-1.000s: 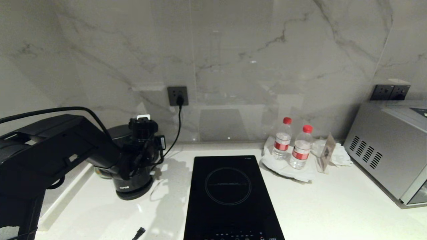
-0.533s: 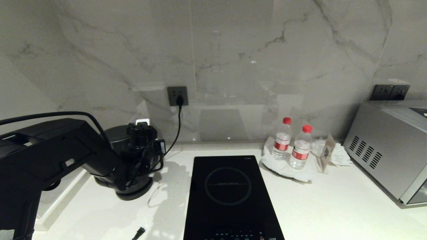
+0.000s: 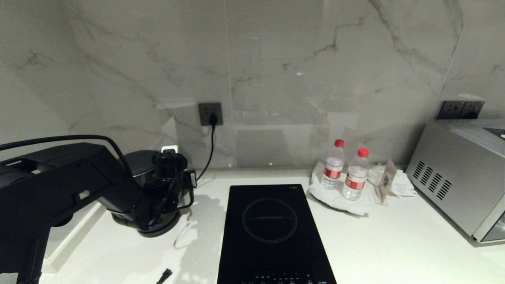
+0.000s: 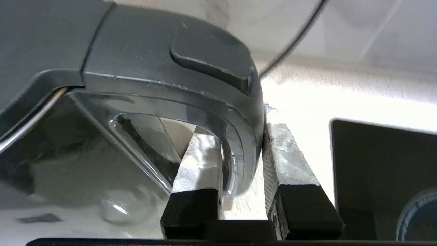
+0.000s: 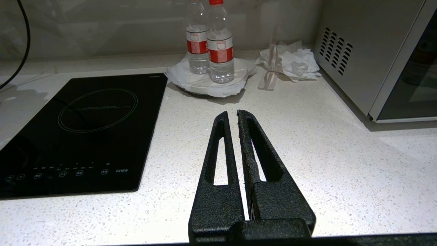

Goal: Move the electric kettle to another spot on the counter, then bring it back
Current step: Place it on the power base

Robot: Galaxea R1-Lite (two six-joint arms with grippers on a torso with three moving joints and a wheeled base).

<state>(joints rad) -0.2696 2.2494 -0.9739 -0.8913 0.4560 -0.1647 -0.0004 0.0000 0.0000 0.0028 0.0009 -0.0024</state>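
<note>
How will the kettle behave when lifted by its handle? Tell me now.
The kettle looks hard-shelled, so it is probably rigid. The left hand grips only the handle, off to one side, so the kettle may tilt or swing. The handle's glossy surface could slip between the fingers. Any water inside is hidden, so its weight is uncertain.

I had bare counter (image 3: 394, 244) right of the hob (image 3: 272, 232) to pass through. Bottles (image 3: 349, 171) and the microwave (image 3: 461, 177) blocked the back right. On the left, the kettle (image 3: 138, 165), its base (image 3: 159, 228) and the cord (image 3: 209, 150) crowded the corner.
</note>
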